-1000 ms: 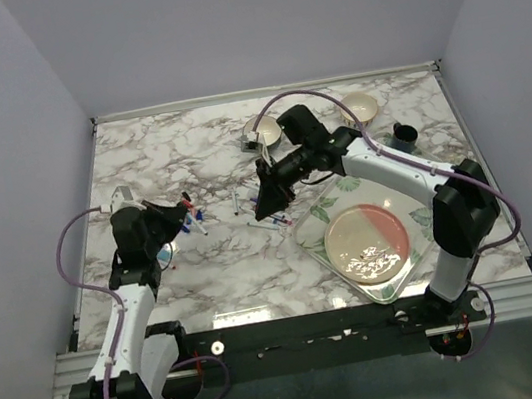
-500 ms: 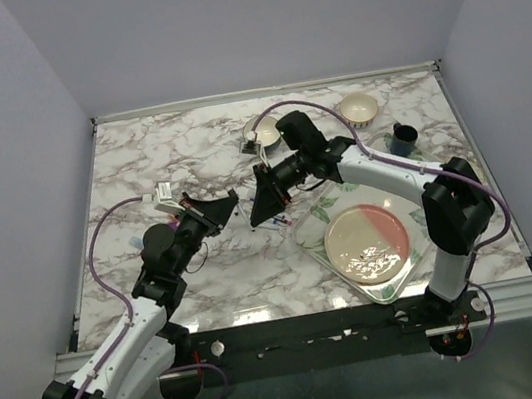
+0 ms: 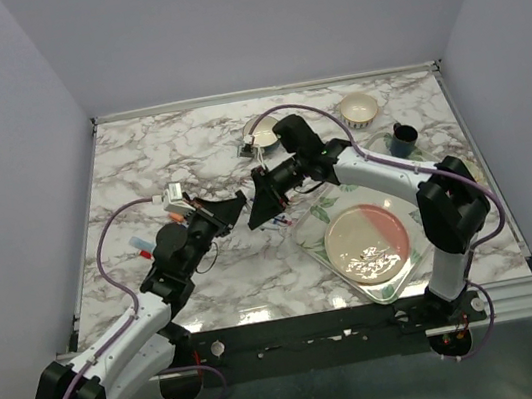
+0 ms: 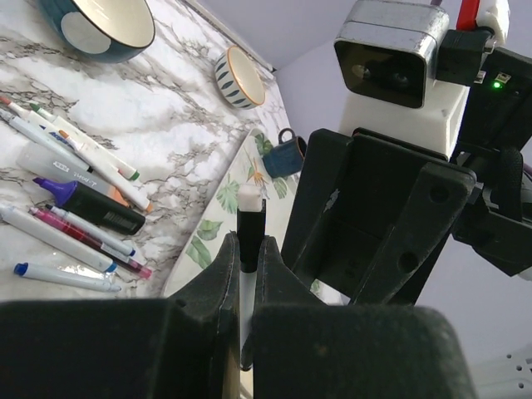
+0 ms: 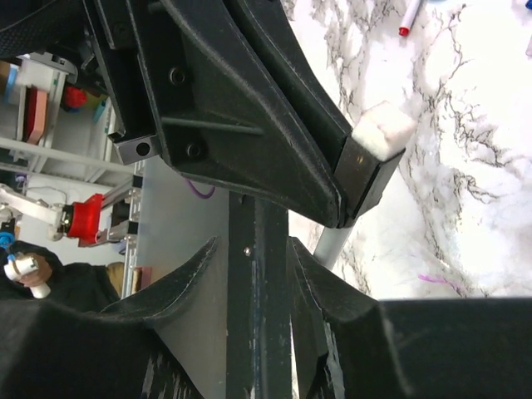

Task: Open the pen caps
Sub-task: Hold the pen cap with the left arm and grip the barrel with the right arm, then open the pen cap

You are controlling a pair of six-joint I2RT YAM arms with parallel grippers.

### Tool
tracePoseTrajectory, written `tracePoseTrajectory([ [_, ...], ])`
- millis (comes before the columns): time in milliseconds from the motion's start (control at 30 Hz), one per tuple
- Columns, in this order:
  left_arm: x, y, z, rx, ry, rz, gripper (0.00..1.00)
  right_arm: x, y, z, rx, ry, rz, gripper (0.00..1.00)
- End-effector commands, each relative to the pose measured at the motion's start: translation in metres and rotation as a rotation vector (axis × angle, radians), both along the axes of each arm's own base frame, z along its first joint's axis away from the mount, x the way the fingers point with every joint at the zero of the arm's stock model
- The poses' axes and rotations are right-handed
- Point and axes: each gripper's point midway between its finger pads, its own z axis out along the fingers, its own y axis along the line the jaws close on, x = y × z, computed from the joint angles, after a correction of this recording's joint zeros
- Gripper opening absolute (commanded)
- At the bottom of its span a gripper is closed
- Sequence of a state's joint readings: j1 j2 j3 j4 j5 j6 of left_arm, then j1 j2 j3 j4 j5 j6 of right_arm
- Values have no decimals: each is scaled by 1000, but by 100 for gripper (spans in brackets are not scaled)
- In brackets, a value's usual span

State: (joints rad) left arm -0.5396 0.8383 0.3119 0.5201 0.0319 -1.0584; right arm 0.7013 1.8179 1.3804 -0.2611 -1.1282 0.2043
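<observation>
The left jaws are clenched on the black cap (image 4: pixel 249 229) of a pen. One finger (image 4: pixel 218 274) presses on each side of the cap. The pen's long axis runs across those fingers. The capped end, finished with a small white plug, points up. Pen and cap are held up off the tabletop (image 3: pixel 166 144), near its middle.

A second ago the left arm stood at the left side of the tabletop, well apart from the right arm. It has since swung in to the centre, and the two sets of jaws now almost meet nose to nose. The right arm has shifted only slightly.

The right jaws are parted and not grasping the cap. In the right wrist view the cap sits beyond the fingertips (image 5: pixel 312 274) and off to the right of the gap, not between them. The dark bar seen through that gap is the table's front edge, far behind.

Loose pens (image 4: pixel 79 212) lie side by side on the tabletop below, one with a blue cap (image 4: pixel 21 268).
</observation>
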Motion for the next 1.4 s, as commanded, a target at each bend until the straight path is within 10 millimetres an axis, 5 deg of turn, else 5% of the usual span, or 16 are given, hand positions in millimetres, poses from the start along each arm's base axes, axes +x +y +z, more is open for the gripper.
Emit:
tracePoseTrajectory([
  [0,3,5,20,-27,-55,53,0,11,1,-15,-69,-62,-50,44],
  [133,6,22,-3,50,45,147,0,17,-4,-2,-61,-176,-66,44],
  [300,5,32,-9,57,64,191,0,20,-6,0,-65,-217,-80,44],
  [900,1,-11,19,-38,-21,37,0,16,0,-17,-78,-90,-78,46],
  [1000,0,-17,22,-40,-29,27,0,16,0,-18,-85,-82,-83,39],
  [1133,0,-16,21,-28,-37,36,0,15,1,-16,-81,-75,-78,4],
  [1267,2,-6,18,14,-28,79,41,15,0,-15,-80,-82,-71,1],
  [1367,4,-1,16,52,-11,107,50,14,0,-14,-80,-87,-65,1],
])
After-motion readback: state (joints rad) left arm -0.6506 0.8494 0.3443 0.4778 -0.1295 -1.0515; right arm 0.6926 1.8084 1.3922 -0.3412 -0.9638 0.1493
